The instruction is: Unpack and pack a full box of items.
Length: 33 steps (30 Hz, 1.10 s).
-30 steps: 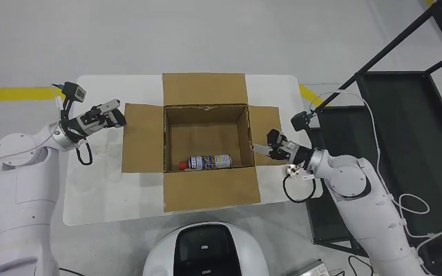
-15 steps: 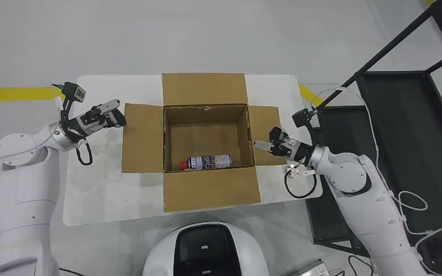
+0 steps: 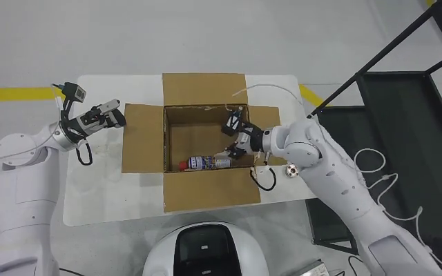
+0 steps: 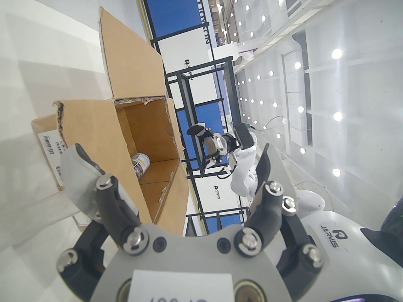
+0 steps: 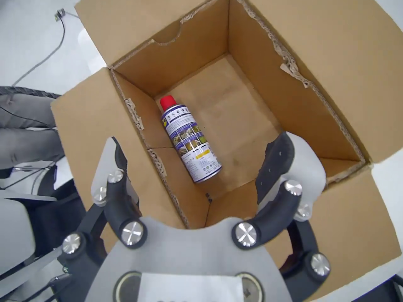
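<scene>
Cardboard box (image 3: 200, 131) sits open mid-surface (image 3: 97, 186), flaps out flat. One spray can (image 3: 209, 161) is left inside, lying flat on the floor against the 6 o'clock wall. Its long axis runs 3 to 9, red cap at the 9 end.

Right gripper (image 3: 235, 145) hangs over the box's 3 o'clock side above the opening, fingers (image 5: 283, 155) spread, holding nothing. From it the can lies down and toward 7 o'clock, base end nearer.

Left gripper (image 3: 119, 114) is outside the 9 o'clock flap, well apart from the can, fingers (image 4: 78, 164) spread, empty.

The right arm is clearly nearer. Judgement: it must drop lower and straddle the can across its short width.
</scene>
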Tool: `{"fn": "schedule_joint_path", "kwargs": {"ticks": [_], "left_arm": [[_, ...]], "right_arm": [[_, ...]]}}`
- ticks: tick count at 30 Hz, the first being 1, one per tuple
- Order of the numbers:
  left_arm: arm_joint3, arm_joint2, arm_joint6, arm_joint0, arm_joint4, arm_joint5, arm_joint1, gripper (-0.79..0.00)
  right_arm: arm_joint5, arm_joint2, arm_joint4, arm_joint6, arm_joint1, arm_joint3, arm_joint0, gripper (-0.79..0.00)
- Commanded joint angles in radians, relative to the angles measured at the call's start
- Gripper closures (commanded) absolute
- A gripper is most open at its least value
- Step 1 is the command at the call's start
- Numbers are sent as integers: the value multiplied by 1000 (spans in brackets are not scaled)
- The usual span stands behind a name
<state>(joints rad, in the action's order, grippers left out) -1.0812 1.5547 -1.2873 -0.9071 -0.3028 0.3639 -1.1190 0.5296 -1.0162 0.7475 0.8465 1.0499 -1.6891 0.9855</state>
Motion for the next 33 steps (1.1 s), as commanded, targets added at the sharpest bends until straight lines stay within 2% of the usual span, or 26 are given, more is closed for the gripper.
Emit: {"fn": "schedule_joint_path", "kwargs": {"ticks": [1,5,33], "left_arm": [[0,0,0,0,0,0,0,-785],[0,0,0,0,0,0,0,-785],[0,0,0,0,0,0,0,-785]], "right_arm": [[-13,55,31,-18,13,34,-39,-785],[-23,116,94,-49,32,97,-88,-785],[-27,117,98,-59,33,103,-88,-785]]}}
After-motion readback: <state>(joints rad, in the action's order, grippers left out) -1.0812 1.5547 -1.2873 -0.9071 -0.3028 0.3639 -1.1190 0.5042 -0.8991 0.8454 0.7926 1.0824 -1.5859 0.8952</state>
